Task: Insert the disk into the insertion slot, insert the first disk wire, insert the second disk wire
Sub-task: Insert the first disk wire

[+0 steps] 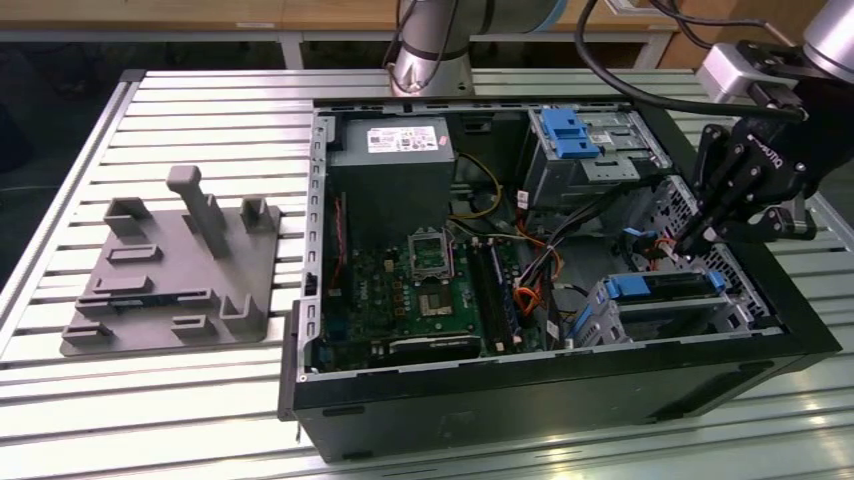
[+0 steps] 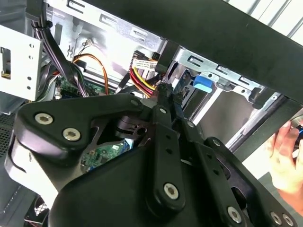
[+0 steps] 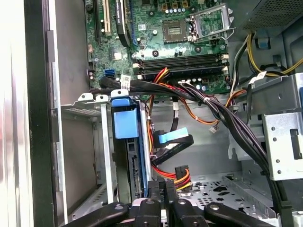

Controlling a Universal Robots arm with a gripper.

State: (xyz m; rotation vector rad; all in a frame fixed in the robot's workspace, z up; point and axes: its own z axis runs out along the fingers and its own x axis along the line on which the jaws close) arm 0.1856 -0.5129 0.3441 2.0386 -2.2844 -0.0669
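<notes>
Gripper (image 1: 697,240) is reaching down into the open computer case (image 1: 534,400) on the worktop (image 1: 200,400), on the exterior view's right. Its fingers are drawn together, and in the second wrist view they seem to be pinching a small dark plug (image 2: 161,87) at the end of the red and yellow wires (image 2: 142,78). Just beside the fingertips, the disk (image 3: 125,123) is sitting inside the insertion slot (image 3: 106,156), with its blue frame showing at the open end. A black flat cable (image 3: 173,138) with a light-blue tab is lying loose nearby, beside the slot.

I judge the plug to be light, hard plastic with delicate contacts, and its wires to be springy enough to pull it askew, so it is best held on the plug's flat sides rather than on the wires. The disk looks dense and rigid, and is best handled by its frame.
</notes>
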